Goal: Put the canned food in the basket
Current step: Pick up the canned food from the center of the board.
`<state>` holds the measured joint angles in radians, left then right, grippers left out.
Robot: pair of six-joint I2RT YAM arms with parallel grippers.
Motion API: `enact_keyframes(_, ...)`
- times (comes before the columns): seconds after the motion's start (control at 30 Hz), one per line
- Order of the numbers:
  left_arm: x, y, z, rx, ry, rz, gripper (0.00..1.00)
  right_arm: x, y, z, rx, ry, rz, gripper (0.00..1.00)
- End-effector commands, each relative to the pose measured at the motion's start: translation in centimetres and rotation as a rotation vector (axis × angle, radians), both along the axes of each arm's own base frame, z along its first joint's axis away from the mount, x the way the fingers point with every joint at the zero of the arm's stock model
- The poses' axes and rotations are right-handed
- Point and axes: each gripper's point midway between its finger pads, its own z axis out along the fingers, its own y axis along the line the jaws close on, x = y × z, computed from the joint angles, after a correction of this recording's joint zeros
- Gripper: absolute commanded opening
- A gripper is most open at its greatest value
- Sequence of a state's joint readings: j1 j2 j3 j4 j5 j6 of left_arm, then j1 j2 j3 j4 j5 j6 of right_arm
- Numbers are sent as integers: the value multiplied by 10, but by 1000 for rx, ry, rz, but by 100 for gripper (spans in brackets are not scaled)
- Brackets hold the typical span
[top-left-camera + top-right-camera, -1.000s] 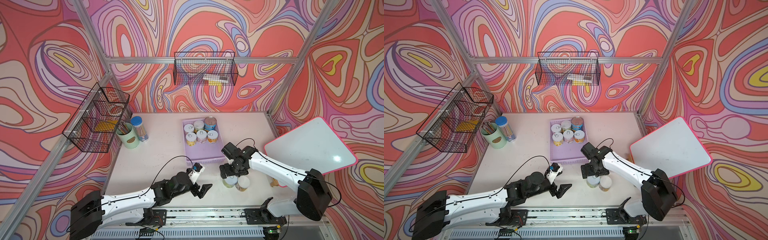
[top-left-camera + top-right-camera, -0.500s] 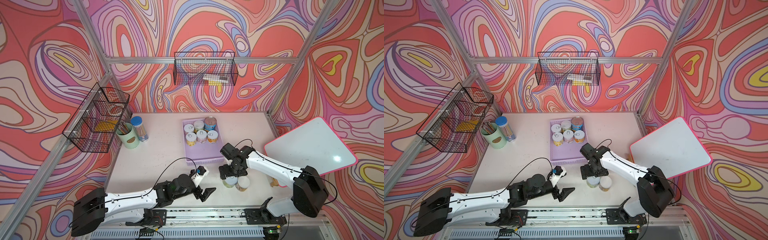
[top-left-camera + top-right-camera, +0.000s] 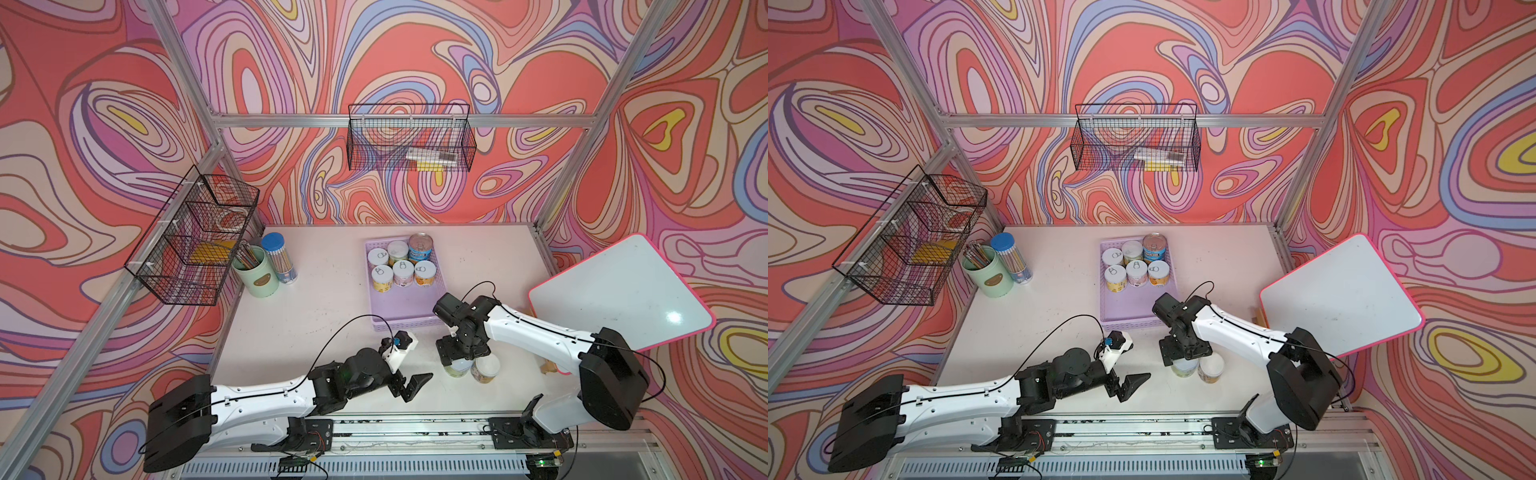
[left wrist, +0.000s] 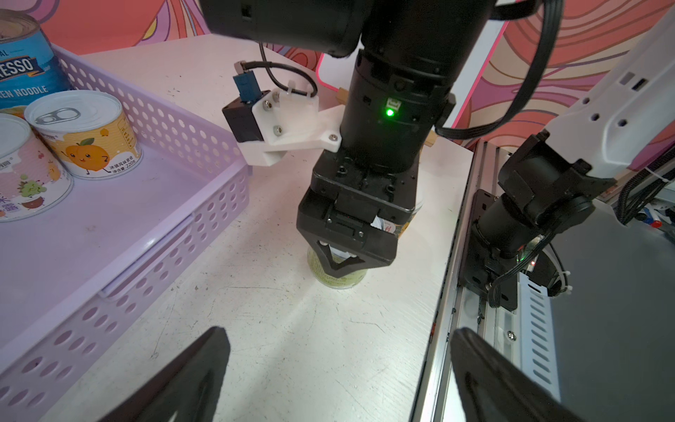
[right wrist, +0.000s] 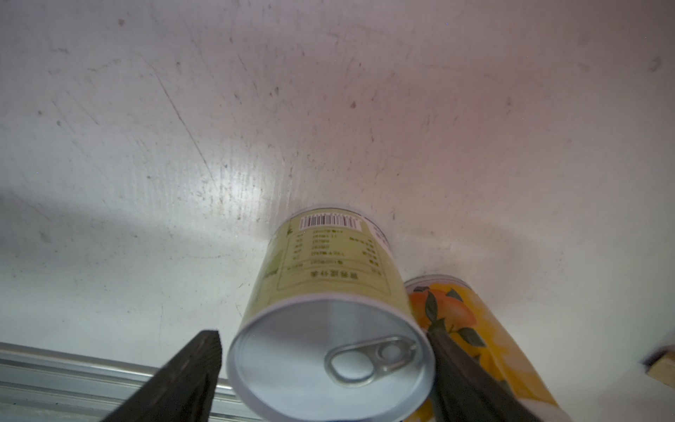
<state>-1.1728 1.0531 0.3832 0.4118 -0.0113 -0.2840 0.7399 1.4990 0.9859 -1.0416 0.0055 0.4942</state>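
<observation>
On the worktop [image 3: 324, 299], near its front edge: the green can [image 5: 328, 285] stands upright just beside the orange can [image 5: 475, 329], both outside the basket [image 3: 405, 305].
Green can, handling: stiff metal wall that should not crush. Smooth label, so probably slippery under a light pinch. Likely weighty if full.
Where to hold: across the round side wall, below the top rim, not by the pull-tab [image 5: 369, 360].
Right hand [image 4: 339, 265]: sits over the green can, jaws wide open and straddling its sides. One finger [image 5: 471, 387] lies in the gap beside the orange can. A sliver of space shows at the other, so it does not look clamped yet.
Risk: that wedged finger could nudge the orange can.
Basket: just beyond the right hand. Six cans [image 3: 403, 270] crowd its far end, and the near half is bare, seemingly room for two more.
Left hand [image 4: 339, 330]: wide, empty, hovering above bare worktop, apart from both cans.
</observation>
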Motion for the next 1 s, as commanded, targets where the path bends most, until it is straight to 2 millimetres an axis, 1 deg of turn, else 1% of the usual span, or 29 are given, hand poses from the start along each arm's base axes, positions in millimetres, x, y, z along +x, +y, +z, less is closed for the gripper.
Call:
enact_keyframes(0.0, 2, -2, 12, -30, -31, 5, 99, 1, -3, -1, -44, -6, -7, 85)
enact_keyframes(0.33, 2, -3, 10, -27, -26, 6, 99, 1, 0, 3, -43, -24, -2, 78)
enact_keyframes(0.5, 3, -3, 10, -31, -22, 12, 99, 5, 4, 11, -19, -49, -9, 72)
enact_keyframes(0.63, 13, 5, 13, -23, -47, 79, 99, 9, 10, 30, 23, -78, -10, 69)
enact_keyframes(0.8, 20, 11, 32, -28, -98, 105, 99, 11, 13, 60, 58, -115, 9, 68)
enact_keyframes(0.97, 27, 13, 46, -53, -112, 107, 99, 15, 14, 84, 81, -161, 27, 66)
